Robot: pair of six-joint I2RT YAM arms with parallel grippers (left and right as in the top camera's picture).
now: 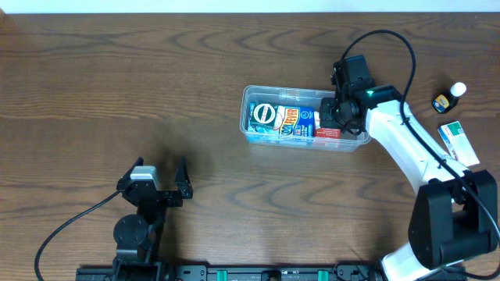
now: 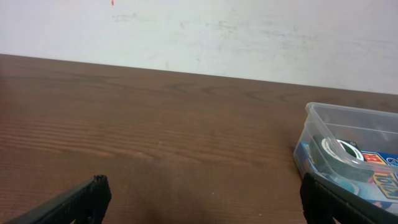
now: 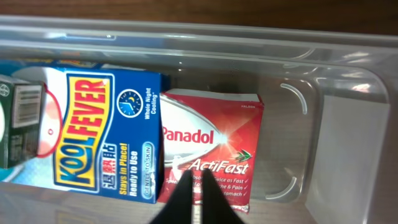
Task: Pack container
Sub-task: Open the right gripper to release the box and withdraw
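The clear plastic container (image 1: 247, 117) stands on the wooden table right of centre; it also shows in the left wrist view (image 2: 348, 118) and the right wrist view (image 3: 339, 130). Inside lie a green box with a white circle (image 1: 264, 115), a blue Kool Fever box (image 3: 102, 130) and a red Panadol ActiFast box (image 3: 211, 134). My right gripper (image 3: 194, 180) is shut and empty, its fingertips just above the Panadol box at the container's right end (image 1: 337, 117). My left gripper (image 1: 162, 165) is open and empty, raised at the front left, pointing towards the container (image 2: 204, 190).
A small dark bottle with a white cap (image 1: 451, 96) and a white and green box (image 1: 458, 143) lie at the right edge of the table. The right arm reaches over the container's right end.
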